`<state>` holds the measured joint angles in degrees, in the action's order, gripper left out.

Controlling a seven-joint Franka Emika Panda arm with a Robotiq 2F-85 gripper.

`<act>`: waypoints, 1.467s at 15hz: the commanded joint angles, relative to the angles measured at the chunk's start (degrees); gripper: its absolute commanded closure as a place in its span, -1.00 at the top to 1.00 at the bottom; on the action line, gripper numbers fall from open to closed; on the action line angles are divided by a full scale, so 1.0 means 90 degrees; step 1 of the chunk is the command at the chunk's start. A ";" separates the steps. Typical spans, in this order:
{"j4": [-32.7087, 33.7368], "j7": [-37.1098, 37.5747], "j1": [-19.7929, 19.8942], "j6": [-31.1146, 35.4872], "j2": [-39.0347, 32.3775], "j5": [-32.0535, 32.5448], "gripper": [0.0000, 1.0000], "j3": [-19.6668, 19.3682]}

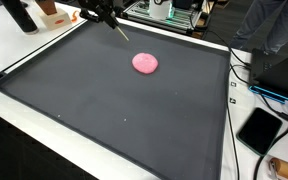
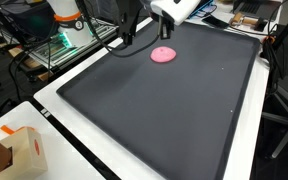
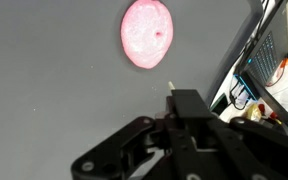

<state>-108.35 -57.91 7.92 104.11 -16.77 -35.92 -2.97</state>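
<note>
Wrist view: gripper (image 3: 166,118) over mat (image 3: 44,80); pink disc (image 3: 147,33) ahead.

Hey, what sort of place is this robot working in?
Probably a robotics lab or workshop: a black mat on a white bench, with loose cables and green-lit electronics crowding its edges.
</note>
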 commanded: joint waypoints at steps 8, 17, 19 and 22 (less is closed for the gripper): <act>-0.0086 0.1668 -0.0590 0.0036 0.0471 0.1864 -0.94 0.0409; -0.0290 0.2687 -0.1010 0.0776 0.0863 0.2967 -0.94 0.0705; -0.0345 0.2844 -0.1079 0.0972 0.0929 0.3170 -0.94 0.0765; -0.0409 0.2905 -0.1172 0.1045 0.1034 0.3496 -0.94 0.0858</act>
<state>-108.99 -33.40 -1.84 111.83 -10.06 -7.86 4.06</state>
